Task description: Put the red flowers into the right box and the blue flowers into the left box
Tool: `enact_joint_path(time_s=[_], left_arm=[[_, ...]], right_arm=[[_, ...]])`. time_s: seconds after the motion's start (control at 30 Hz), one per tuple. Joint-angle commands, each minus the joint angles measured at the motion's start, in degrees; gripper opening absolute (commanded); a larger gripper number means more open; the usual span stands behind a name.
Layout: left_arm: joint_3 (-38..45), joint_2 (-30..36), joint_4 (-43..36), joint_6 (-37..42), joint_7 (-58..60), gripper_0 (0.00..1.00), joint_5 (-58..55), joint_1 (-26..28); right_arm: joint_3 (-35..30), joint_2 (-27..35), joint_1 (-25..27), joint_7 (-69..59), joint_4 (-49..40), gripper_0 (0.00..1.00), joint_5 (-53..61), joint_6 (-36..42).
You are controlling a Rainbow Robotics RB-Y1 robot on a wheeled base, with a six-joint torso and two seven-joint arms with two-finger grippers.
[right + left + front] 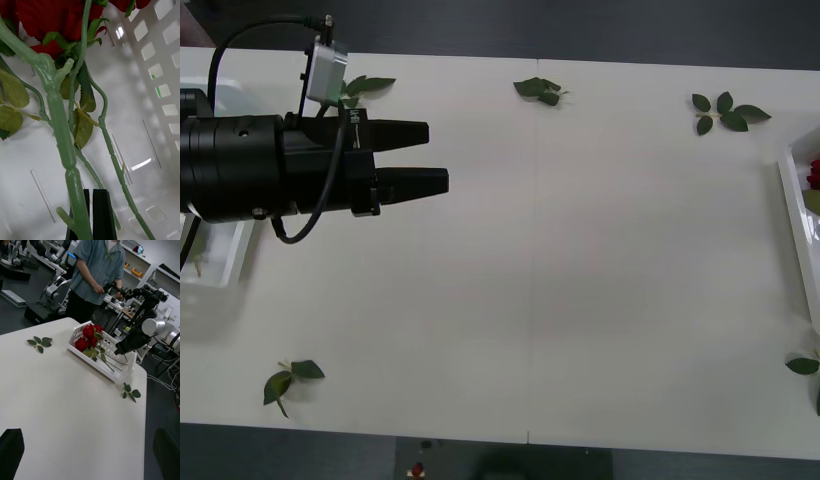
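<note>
Two black grippers, one white counter (580, 300), two white boxes at its ends.

Left gripper (420, 157): hovers above the counter's left part, near the far edge, pointing toward the middle. Its fingers (11, 452) are spread wide apart with nothing between them. In the left wrist view bare counter lies beneath them.

Left box (215, 268): at the counter's left edge, mostly hidden under the left arm; contents cannot be told.

Right box (95, 364): at the counter's right edge, with slotted walls. In the front view only its rim (792, 215) and a spot of red inside show.

Red flowers (89, 336): several blooms bunched at one end of the right box, green stems and leaves trailing along its floor toward the other end. In the right wrist view the blooms (56, 18) lie against the slotted wall.

Right gripper (122, 348): reaches down into the right box at the stem end. Its fingers (103, 215) are pressed close together; a thick green stem (62, 142) crosses in front of one of them. They pinch nothing.

Leaf sprigs, loose on the counter: three along the far edge (365, 87) (540, 90) (725, 110), one near the front left corner (290, 380), one beside the right box at the near side (803, 366).
</note>
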State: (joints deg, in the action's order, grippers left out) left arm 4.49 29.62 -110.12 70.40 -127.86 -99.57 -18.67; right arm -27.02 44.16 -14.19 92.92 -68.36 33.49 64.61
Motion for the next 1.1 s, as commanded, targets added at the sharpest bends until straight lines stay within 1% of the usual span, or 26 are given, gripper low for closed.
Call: enact_joint_path(time_s=[0.03,0.07,0.13,0.17,0.23,0.27,0.47,0.8,0.9,1.1], left_arm=[[-0.4,1.8,-0.9,-0.4,-5.0,1.0,-4.4,1.4],[-0.4,2.0,-0.9,-0.4,-5.2,1.0,-5.0,1.7],[-0.4,2.3,-0.9,0.1,-5.6,1.0,-6.2,2.0],[-0.4,2.5,-0.8,0.4,-5.9,1.0,-6.8,2.2],[-0.4,2.8,-0.8,0.8,-6.3,1.0,-7.6,2.4],[-0.4,3.0,-0.9,0.8,-6.3,1.0,-7.7,2.5],[-0.4,3.0,-0.8,0.8,-6.5,1.0,-7.9,3.0],[-0.6,3.0,-0.9,1.0,-6.4,1.0,-7.8,3.1],[-0.6,3.0,-0.9,1.0,-6.4,1.0,-7.8,3.1],[-0.6,3.0,-0.9,1.0,-6.4,1.0,-7.8,3.1]], right_arm=[[-0.9,2.0,-0.5,-2.5,0.5,0.01,0.2,-1.0],[-0.9,2.0,-0.4,-2.5,0.5,0.05,0.1,-1.0],[-0.9,2.0,-0.4,-2.5,0.5,0.23,0.0,-1.0],[-0.9,2.0,-0.4,-2.4,0.5,0.52,0.0,-1.0],[-1.0,2.1,-0.4,-2.0,0.5,0.97,0.2,-1.0],[-1.2,2.0,-0.4,-2.0,0.5,1.0,0.3,-1.0],[-1.2,2.0,-0.4,-0.8,-1.3,1.0,1.0,-0.5],[-0.9,2.0,-0.5,2.1,-14.4,1.0,2.3,10.5],[-0.8,1.9,-0.5,6.6,-18.4,1.0,4.2,13.2],[-1.9,1.8,-0.5,17.0,-20.8,1.0,13.2,15.0]])
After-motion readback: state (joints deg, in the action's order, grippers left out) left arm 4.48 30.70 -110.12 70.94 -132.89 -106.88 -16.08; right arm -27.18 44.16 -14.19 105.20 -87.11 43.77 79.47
